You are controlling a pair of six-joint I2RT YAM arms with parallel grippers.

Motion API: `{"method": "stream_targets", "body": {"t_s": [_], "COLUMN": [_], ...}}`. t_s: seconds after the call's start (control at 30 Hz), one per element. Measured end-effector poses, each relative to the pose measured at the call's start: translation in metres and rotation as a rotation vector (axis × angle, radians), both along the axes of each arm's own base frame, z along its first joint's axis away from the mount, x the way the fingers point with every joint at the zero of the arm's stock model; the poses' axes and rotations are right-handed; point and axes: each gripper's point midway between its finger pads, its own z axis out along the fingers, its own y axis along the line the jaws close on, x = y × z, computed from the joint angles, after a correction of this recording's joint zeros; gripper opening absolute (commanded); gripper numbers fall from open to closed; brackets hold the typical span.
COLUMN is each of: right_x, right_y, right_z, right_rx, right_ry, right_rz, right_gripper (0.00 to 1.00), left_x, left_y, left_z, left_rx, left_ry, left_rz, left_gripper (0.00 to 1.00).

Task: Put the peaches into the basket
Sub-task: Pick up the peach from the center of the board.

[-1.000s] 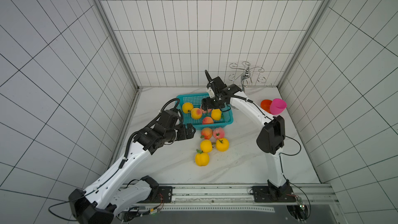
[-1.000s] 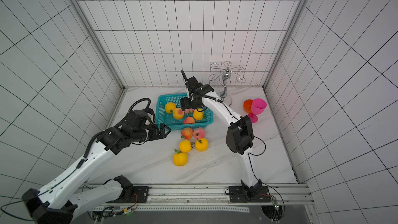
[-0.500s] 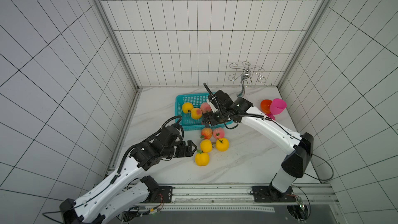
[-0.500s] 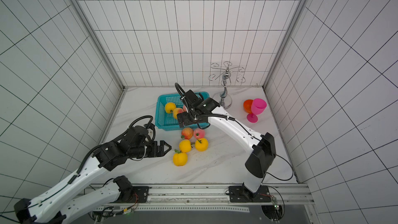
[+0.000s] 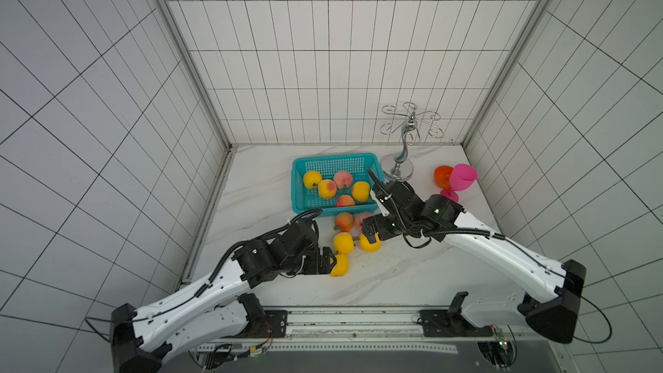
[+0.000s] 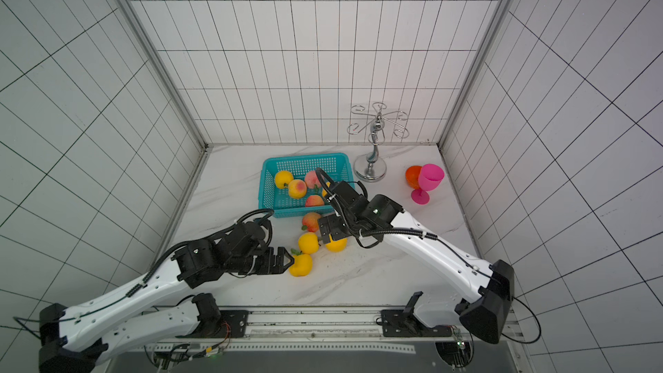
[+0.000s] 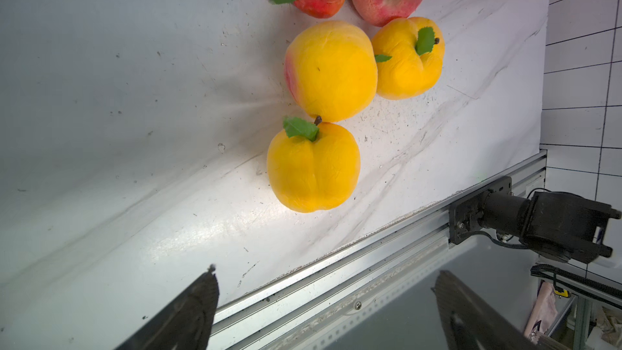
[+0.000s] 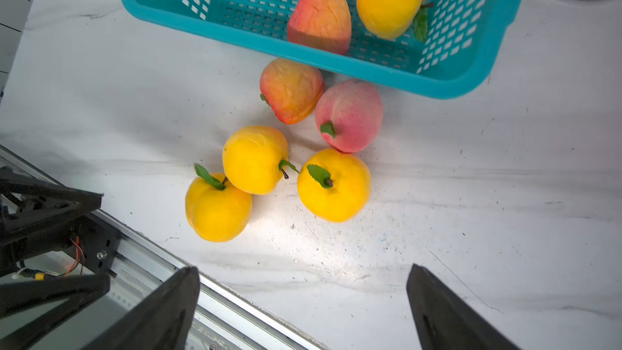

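The left gripper (image 5: 332, 262) had swung away from the basket's near corner, where it hung a second earlier, toward the front of the surface. Its fingers stood wide and empty, aimed at the nearest yellow peach (image 5: 341, 266). The left wrist view showed that fruit ahead of the tips, not yet between them. Just beyond it lay a second yellow peach (image 5: 343, 242), touching or nearly touching the first. Behind those, two red peaches (image 5: 343, 221) rested just outside the near wall of the basket (image 5: 335, 157). Inside the basket sat five peaches (image 5: 327, 188), loose on its floor.

Further right, the right gripper (image 5: 371, 237) had left the basket, where it had been opening a second before, and come back over the loose cluster. Its fingers were spread wide with nothing in them, hovering above a third yellow peach (image 5: 369, 245). At the far right stood the metal stand (image 5: 397, 170) and the two goblets (image 5: 462, 181).

One more fruit appeared to have been delivered. Half the peaches were in, five remained on the surface, and both arms looked set to pick at once. The cluster was tight, so closing on one fruit could well nudge its neighbour.
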Motion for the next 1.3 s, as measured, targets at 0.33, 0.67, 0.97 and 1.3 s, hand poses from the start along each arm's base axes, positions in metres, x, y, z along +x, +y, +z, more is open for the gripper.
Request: {"method": "stream_targets", "body": {"t_s": [0.33, 0.67, 0.97, 1.3], "right_x": [-0.041, -0.065, -0.082, -0.099], "right_y": [-0.032, -0.043, -0.033, -0.017], "right_z": [0.016, 0.006, 0.003, 0.005], "right_rx": [0.113, 0.151, 0.225, 0.330], "right_ry": [-0.034, -0.009, -0.010, -0.004], "right_rz": [0.050, 0.111, 0.241, 0.372], "right_gripper": [0.99, 0.99, 0.99, 0.99], "left_x": [0.008, 0.025, 0.031, 0.032], "left_y": [-0.029, -0.036, -0.043, -0.047], "left_z": [-0.032, -0.061, -0.079, -0.083], "left_rx": [0.146, 0.270, 0.325, 0.321], "left_ry": [0.054, 0.064, 0.079, 0.082], "left_rz": [0.030, 0.085, 0.087, 0.081], "left_gripper": [0.98, 0.98, 0.98, 0.90]}}
